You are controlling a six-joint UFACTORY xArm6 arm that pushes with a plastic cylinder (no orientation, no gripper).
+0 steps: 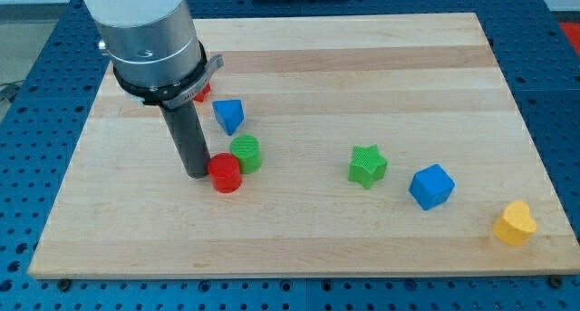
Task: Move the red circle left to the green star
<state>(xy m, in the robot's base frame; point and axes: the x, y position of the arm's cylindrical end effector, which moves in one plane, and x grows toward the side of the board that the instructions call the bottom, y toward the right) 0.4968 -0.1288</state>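
The red circle (225,174) lies left of the board's middle, touching the green circle (246,153) at its upper right. The green star (367,166) lies well to the right of them, right of centre. My tip (197,172) rests on the board right against the red circle's left side. The rod rises from there to the arm's grey body at the view's top left.
A blue triangular block (228,115) lies just above the green circle. A red block (201,91) is mostly hidden behind the arm. A blue cube (431,186) lies right of the star. A yellow heart (515,223) sits near the wooden board's (362,66) lower right corner.
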